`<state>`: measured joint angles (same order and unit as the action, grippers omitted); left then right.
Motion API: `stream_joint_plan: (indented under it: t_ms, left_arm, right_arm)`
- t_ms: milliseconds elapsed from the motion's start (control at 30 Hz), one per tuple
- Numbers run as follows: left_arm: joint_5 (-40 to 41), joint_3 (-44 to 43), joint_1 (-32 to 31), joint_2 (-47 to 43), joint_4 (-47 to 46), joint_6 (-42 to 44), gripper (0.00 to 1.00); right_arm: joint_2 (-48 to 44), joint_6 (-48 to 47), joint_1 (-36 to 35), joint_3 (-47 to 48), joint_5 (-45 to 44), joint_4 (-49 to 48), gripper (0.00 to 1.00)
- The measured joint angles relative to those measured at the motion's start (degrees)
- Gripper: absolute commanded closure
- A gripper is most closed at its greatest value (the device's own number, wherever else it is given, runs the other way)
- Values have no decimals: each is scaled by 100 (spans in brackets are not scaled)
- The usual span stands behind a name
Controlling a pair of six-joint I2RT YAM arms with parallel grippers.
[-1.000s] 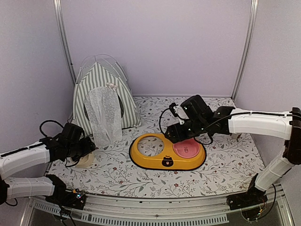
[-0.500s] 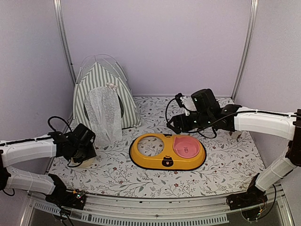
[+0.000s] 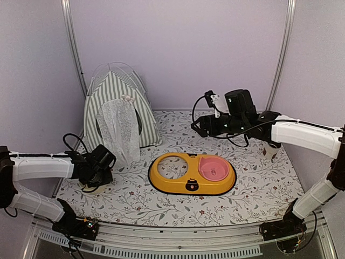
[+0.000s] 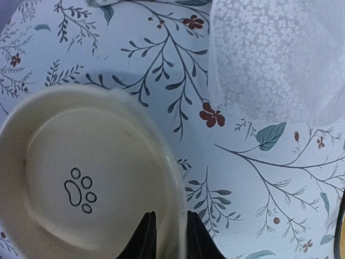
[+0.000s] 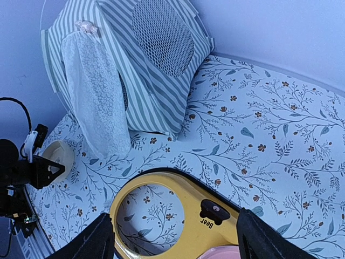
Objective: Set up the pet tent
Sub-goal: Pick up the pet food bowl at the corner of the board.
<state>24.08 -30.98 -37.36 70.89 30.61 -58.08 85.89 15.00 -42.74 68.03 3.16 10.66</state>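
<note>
The floral mat (image 3: 253,186) filled the floor. The tent (image 3: 119,108) stood upright at its 10 o'clock corner, with the door flap hanging down the front. The yellow feeder (image 3: 193,177) lay near the centre, toward 6 o'clock. The right claw (image 5: 172,216) hovered at 1 o'clock, wide open and empty. At 8 o'clock the left claw (image 4: 170,216) pinched the rim of the cream bowl (image 4: 81,183), one finger inside and one outside.
</note>
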Motion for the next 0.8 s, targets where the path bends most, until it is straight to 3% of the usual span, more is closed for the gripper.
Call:
stream_joint_plan:
  t_ms: [100,367,800]
  left_arm:
    - [72,0,-4,63,-114,70,100]
    - [168,33,-87,-24,-70,177,100]
    - [-70,59,-358,-1064,396,315,100]
  right_arm:
    - [2,-4,13,227,33,-44,18]
    - [247,-26,138,844,179,-280,16]
    - [496,175,315,949,354,-448,11]
